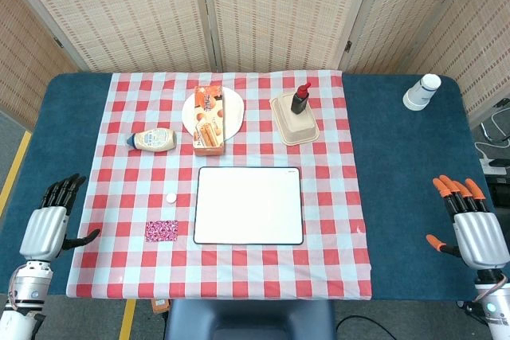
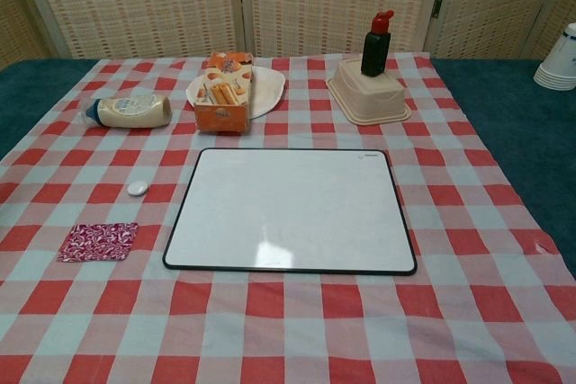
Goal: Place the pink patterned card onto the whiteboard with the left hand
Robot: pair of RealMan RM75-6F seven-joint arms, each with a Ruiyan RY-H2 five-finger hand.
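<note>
Pink patterned card (image 1: 162, 230) lies flat on the checked cloth (image 1: 335, 197), near the front-left corner of the whiteboard (image 1: 249, 205) but not touching it; one card, one board. Left to right: left hand (image 1: 52, 222) sits over the blue table (image 1: 48, 133) off the cloth's left edge, well apart from the card, fingers spread and holding nothing, thumb out to the side. Looks like a parked start pose, so I judge the reach not yet begun. The card's thinness probably calls for a fingertip pinch at an edge. Small white cap (image 1: 170, 197) sits just behind the card, close enough to get nudged. Behind that: one mayo-style bottle (image 1: 154, 140) lying on its side, one white plate (image 1: 213, 111) with an orange snack box (image 1: 209, 119) resting across it, one beige container (image 1: 294, 119) with a dark red-capped bottle (image 1: 300, 99) standing on top. All of these sit behind the board, so the card-to-board path is unobstructed. Stack of white cups (image 1: 421, 91) at the far right; count in the stack unclear. Right hand (image 1: 472, 223) is off the cloth on the right, fingers spread, empty, likely idle for this task. Chest view shows no hands.
</note>
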